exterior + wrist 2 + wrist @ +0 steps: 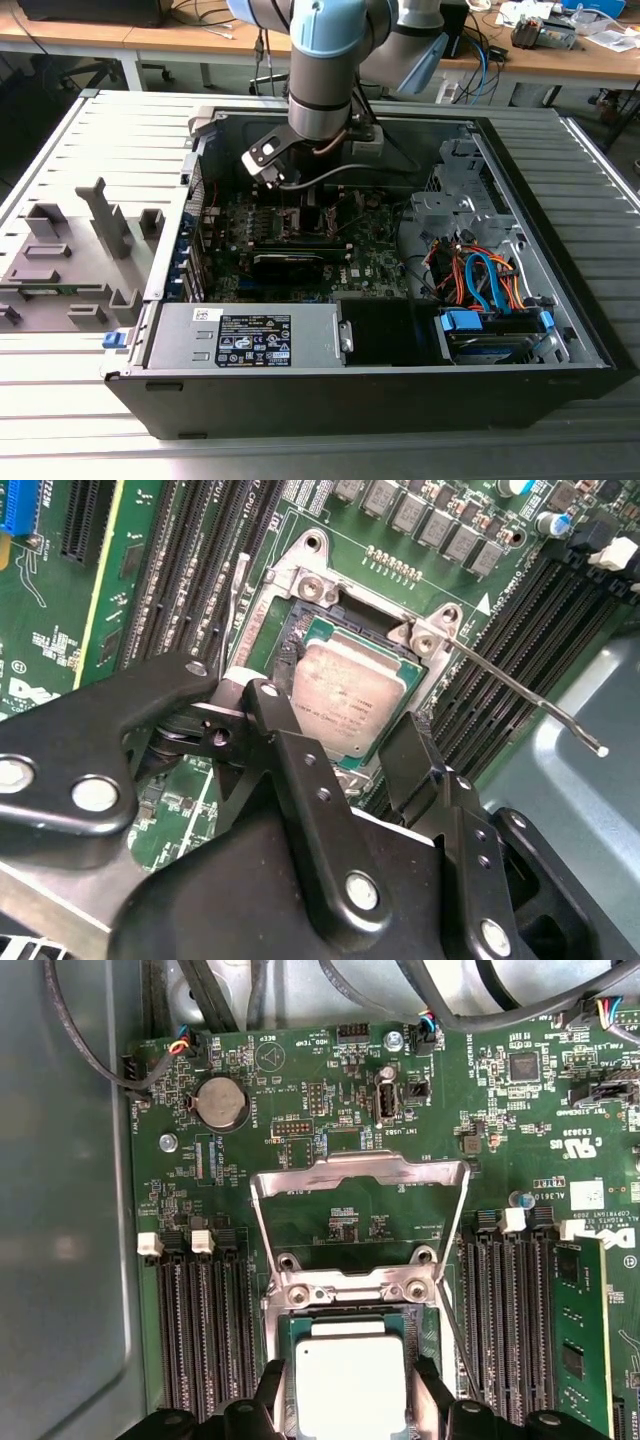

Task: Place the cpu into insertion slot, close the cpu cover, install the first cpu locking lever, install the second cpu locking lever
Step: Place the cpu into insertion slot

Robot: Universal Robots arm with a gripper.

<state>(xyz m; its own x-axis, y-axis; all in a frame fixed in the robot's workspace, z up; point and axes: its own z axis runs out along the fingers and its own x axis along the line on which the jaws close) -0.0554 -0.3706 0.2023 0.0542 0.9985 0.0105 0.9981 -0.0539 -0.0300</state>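
Note:
The cpu (pixel 345 702), a small square chip with a silver-grey top, lies flat in the insertion slot (pixel 300 585) on the green board. My gripper (pixel 335 720) straddles it, one black finger (pixel 270 715) against each of two opposite sides. In the first wrist view the cpu (pixel 350 1385) sits between the fingertips of the gripper (pixel 350 1405), and the cpu cover (pixel 360 1172) stands flipped open beyond the slot's rim (pixel 350 1290). Both locking levers are raised: one (pixel 520 695) juts out sideways, the other (pixel 238 590) stands by the memory slots. The exterior view shows the gripper (pixel 300 205) low inside the open case.
Memory slots (pixel 200 1330) flank the socket on both sides. A black graphics card (pixel 290 262) lies just in front of the gripper, with the power supply (pixel 245 335) nearer still. Drive bays and coloured cables (pixel 480 280) fill the exterior view's right. A grey fixture (pixel 70 260) sits outside the case.

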